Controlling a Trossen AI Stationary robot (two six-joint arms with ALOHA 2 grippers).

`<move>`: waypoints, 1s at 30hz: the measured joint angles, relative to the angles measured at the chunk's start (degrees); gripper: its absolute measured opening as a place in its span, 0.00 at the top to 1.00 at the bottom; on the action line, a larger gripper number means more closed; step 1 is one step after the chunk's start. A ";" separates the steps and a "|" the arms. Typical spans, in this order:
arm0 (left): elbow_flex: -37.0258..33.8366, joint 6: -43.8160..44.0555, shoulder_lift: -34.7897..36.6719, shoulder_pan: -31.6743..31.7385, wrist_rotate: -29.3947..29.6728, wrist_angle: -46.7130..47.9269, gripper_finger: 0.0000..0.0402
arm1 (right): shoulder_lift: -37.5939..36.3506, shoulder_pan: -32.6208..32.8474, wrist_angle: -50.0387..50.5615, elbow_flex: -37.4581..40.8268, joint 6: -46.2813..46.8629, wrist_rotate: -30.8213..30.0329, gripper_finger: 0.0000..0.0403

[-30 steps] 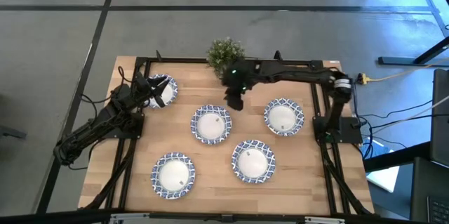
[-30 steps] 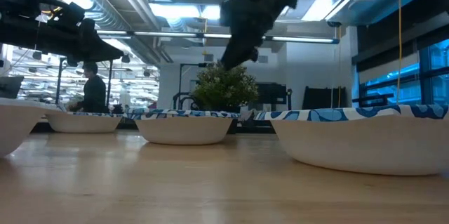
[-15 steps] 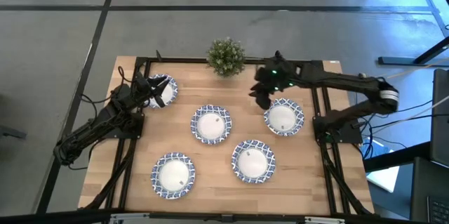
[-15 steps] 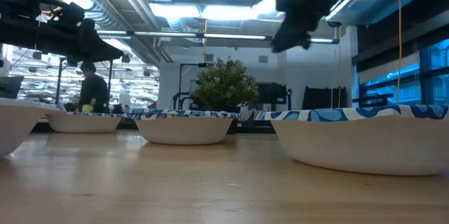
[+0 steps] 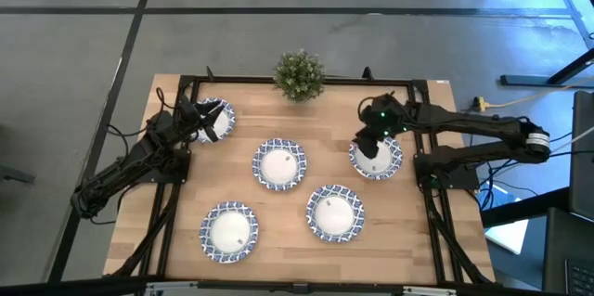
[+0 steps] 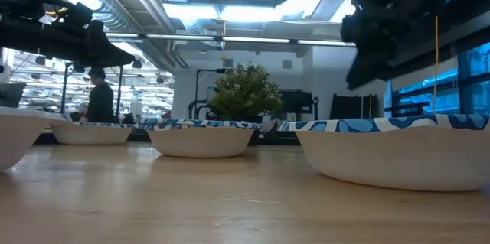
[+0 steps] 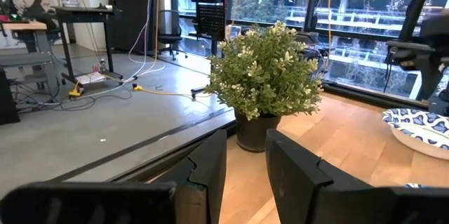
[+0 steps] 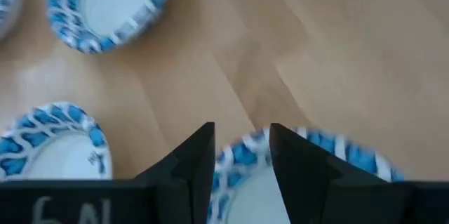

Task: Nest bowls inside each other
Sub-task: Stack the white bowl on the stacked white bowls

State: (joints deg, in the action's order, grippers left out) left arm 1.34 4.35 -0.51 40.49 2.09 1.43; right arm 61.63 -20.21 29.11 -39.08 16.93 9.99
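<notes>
Several bowls, white inside with blue-and-white rims, stand apart on the wooden table (image 5: 176,194), each on its base. They are at the far left (image 5: 215,120), the middle (image 5: 279,163), the right (image 5: 380,159), the near middle (image 5: 335,212) and the near left (image 5: 229,231). My right gripper (image 5: 369,143) hangs open above the right bowl's far-left rim (image 8: 242,155), slanting down and clear of it; the low view shows it (image 6: 374,41) well above the bowls. My left gripper (image 5: 197,118) waits level and open above the far-left bowl, with nothing between its fingers (image 7: 245,136).
A small green potted plant (image 5: 299,73) stands at the middle of the far edge, in front of my left gripper (image 7: 265,76). A black frame (image 5: 422,115) runs along the table's edges. Bare wood lies between the bowls. In the room beyond stands a person (image 6: 98,95).
My right gripper has swung from beside the plant toward the table's right edge and a little nearer, sinking somewhat and rolling at the wrist, and now hangs over the right bowl. Its fingers have stayed open. No bowl has moved.
</notes>
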 joint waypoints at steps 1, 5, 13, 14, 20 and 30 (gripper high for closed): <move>0.01 0.00 0.00 -0.01 0.00 -0.02 0.76 | -0.72 -0.03 0.10 1.13 0.84 -0.20 0.66; 0.02 0.01 0.00 0.00 0.00 0.00 0.76 | -5.11 -0.63 -3.70 5.34 4.11 -2.41 0.66; 0.00 -0.01 0.00 -0.02 0.00 0.00 0.76 | -15.98 -2.47 -4.11 9.33 8.04 -3.97 0.66; 0.02 -0.01 0.00 0.00 0.00 0.00 0.76 | -17.09 -2.67 -4.01 9.41 8.47 -3.97 0.66; 0.00 -0.01 0.00 -0.01 0.02 0.00 0.76 | -21.40 -3.68 -0.50 9.47 11.36 -3.97 0.66; 0.02 -0.01 0.00 0.00 0.02 0.00 0.76 | -21.80 -3.80 8.07 9.50 14.93 -7.26 0.66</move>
State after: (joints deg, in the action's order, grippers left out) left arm 1.36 4.34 -0.51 40.49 2.11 1.43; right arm 39.83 -24.01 37.18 -29.58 31.86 2.73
